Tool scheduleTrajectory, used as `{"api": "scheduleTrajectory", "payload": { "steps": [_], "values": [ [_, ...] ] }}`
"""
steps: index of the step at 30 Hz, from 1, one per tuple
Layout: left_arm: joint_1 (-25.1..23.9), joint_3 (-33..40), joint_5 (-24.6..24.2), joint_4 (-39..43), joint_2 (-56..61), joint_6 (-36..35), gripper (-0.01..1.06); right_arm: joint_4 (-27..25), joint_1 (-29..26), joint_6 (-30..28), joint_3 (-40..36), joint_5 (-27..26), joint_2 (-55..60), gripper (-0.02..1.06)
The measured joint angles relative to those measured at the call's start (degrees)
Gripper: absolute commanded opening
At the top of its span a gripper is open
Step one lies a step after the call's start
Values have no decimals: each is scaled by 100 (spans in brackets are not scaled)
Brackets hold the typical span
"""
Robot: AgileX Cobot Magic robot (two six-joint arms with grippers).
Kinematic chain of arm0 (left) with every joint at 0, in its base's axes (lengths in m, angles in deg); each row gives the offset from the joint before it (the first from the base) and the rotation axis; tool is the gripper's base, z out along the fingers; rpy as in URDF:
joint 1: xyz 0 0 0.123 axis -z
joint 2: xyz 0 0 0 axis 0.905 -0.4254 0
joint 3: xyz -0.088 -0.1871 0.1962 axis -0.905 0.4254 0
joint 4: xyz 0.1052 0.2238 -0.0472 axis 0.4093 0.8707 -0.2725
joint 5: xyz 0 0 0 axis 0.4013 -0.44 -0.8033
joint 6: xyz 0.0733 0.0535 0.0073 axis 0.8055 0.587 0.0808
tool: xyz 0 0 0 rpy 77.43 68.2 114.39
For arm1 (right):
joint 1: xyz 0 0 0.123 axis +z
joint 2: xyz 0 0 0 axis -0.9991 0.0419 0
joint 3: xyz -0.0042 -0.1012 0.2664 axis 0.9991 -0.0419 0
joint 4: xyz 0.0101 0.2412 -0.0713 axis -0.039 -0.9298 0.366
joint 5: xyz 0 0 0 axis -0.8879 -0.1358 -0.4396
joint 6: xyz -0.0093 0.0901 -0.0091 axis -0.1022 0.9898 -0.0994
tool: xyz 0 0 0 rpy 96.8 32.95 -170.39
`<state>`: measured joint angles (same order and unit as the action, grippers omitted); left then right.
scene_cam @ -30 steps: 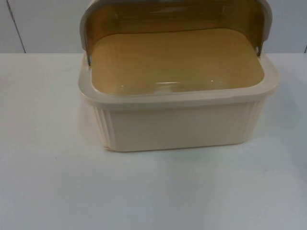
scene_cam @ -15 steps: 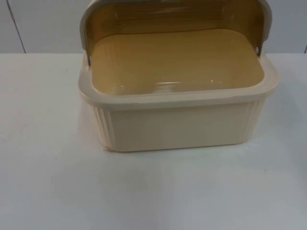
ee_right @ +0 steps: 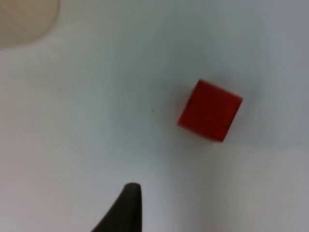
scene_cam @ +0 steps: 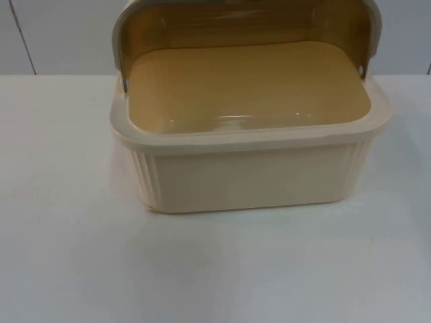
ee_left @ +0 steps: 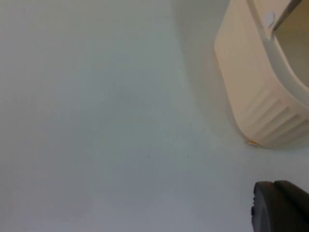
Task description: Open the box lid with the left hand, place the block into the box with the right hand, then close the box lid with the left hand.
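In the top view, a white table top (scene_cam: 67, 269) runs back to a grey partition wall (scene_cam: 60, 33). A cream plastic box (scene_cam: 249, 178) with ribbed corners stands on the table against the far edge, close to the wall. Its hinged lid (scene_cam: 246, 20), tinted amber with a cream rim, is swung up and back behind the box, so the box stands open. The tan inner floor of the box is bare, with a few light reflections near its front wall.

In the left wrist view, the same white table top (ee_left: 96, 121) spreads beside the box (ee_left: 256, 96), whose ribbed corner and thick rim show, resting flat on the surface. A black fingertip (ee_left: 282, 205) of the left gripper hangs above the table just off that ribbed corner, apart from the box. The left gripper's jaws are shut.

In the right wrist view, a red block (ee_right: 210, 110) lies on the white table top (ee_right: 72, 121), well apart from a cream corner of the box (ee_right: 24, 19). A black fingertip (ee_right: 126, 208) of the right gripper hovers over the table near the block, not touching it. The right gripper's jaws stand open.
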<state>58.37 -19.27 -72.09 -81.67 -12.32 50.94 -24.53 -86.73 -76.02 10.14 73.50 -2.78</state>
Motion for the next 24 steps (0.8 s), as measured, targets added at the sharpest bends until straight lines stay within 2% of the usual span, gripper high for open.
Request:
{"api": "scheduleTrajectory", "payload": {
  "steps": [6, 10, 11, 15, 16, 20, 24],
  "values": [
    [0, 0, 9, 0, 0, 11, 0, 0, 0, 105, 95, -140, 1225, 105],
    [0, 0, 9, 0, 0, 11, 0, 121, 0, 473, 133, -701, 1847, 105],
    [0, 0, 9, 0, 0, 11, 0, 121, 0, 473, 133, -701, 1847, 105],
    [0, 0, 9, 0, 0, 31, 0, 407, 0, 1048, 160, -1284, 2388, 105],
    [0, 0, 9, 0, 0, 31, 0, 407, 0, 1048, 160, -1284, 2388, 105],
    [0, 0, 9, 0, 0, 43, 0, 924, 0, 1862, 160, -1694, 2829, 105],
    [0, 0, 9, 0, 0, 43, 0, 1019, 0, 2262, 160, -1959, 3200, 105]
  ]
}}
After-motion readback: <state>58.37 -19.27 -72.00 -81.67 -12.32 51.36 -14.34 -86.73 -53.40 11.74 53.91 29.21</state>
